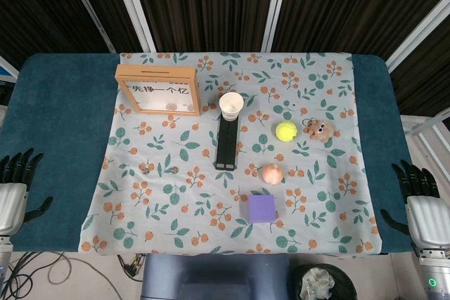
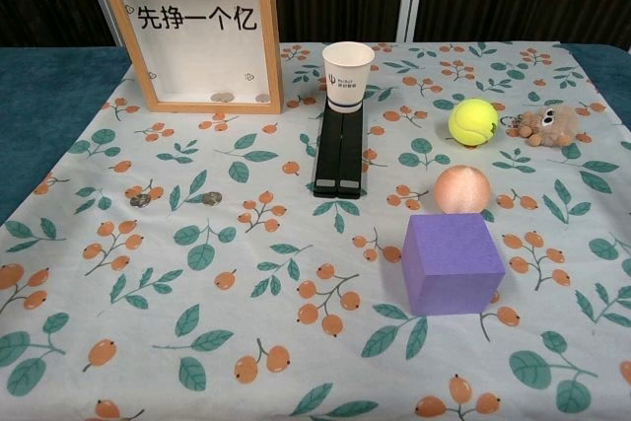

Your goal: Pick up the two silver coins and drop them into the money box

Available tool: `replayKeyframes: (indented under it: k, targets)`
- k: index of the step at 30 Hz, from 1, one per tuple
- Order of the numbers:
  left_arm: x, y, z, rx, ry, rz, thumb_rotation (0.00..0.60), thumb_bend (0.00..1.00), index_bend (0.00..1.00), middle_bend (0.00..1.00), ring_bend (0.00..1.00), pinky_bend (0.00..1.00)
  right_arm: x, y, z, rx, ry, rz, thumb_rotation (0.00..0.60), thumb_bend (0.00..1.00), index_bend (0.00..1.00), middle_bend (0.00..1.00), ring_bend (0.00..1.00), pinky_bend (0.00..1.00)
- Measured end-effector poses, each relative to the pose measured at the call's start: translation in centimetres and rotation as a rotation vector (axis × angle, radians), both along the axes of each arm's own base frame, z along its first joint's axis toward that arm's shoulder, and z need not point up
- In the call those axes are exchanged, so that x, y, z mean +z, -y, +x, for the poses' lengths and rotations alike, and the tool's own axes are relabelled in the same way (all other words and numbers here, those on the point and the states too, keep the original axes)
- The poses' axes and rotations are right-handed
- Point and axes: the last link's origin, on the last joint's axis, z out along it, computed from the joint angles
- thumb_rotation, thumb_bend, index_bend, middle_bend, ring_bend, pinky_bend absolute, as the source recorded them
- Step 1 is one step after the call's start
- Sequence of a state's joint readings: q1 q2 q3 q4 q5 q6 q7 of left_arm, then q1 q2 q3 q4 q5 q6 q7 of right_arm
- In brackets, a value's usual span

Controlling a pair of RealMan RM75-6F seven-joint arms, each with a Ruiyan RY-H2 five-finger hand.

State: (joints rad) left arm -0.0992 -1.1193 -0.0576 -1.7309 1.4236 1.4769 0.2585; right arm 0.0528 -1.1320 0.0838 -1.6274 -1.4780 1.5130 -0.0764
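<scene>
From the head camera: two silver coins (image 1: 159,169) lying loose on the floral cloth (image 1: 190,209) below the money box (image 1: 157,90), left hand (image 1: 15,187) and right hand (image 1: 420,198) at opposite counter (image 1: 56,117) edges, well away from the money box, fingers spread, holding nothing. From the chest camera: coins before the box, nearer its left side; paper cup (image 2: 347,76) just right of the box; no hands seen.

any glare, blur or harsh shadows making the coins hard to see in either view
Head view: even light, no glare, but the two coins are tiny, dim specks against the busy cloth. Chest view: sharp, soft shadows; coins clearer, and the money box pane shows no glare.
</scene>
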Motion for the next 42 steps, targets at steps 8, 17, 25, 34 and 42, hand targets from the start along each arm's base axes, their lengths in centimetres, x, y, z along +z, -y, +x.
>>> replayKeyframes:
  k: [8, 17, 25, 34, 42]
  targets:
    - [0.2, 0.0, 0.0, 0.005, 0.008, 0.0, 0.6, 0.22, 0.09, 0.0, 0.0, 0.0, -0.1, -0.1, 0.1, 0.002, -0.002, 0.001, 0.6, 0.26, 0.0, 0.0, 0.0, 0.0]
    - [1.1, -0.3, -0.3, 0.017, 0.042, 0.007, 0.6, 0.17, 0.09, 0.0, 0.0, 0.0, -0.1, -0.3, 0.2, 0.01, -0.008, 0.001, 0.6, 0.26, 0.0, 0.0, 0.0, 0.0]
    - [0.5, -3.4, 1.0, -0.036, 0.06, -0.082, 0.6, 0.15, 0.09, 0.0, 0.0, 0.0, -0.3, -0.6, 0.2, 0.009, -0.011, 0.009, 0.6, 0.26, 0.0, 0.0, 0.0, 0.0]
    - [-3.0, -9.6, 4.6, -0.127, -0.024, -0.312, 0.6, 0.13, 0.09, 0.0, 0.0, 0.0, -0.3, -0.5, 0.1, -0.003, -0.011, 0.004, 0.6, 0.26, 0.0, 0.0, 0.0, 0.0]
    - [-7.0, -11.7, 6.5, -0.128, -0.079, -0.348, 0.6, 0.12, 0.1, 0.0, 0.0, 0.0, -0.2, -0.4, 0.2, -0.014, 0.018, -0.001, 0.6, 0.26, 0.0, 0.0, 0.0, 0.0]
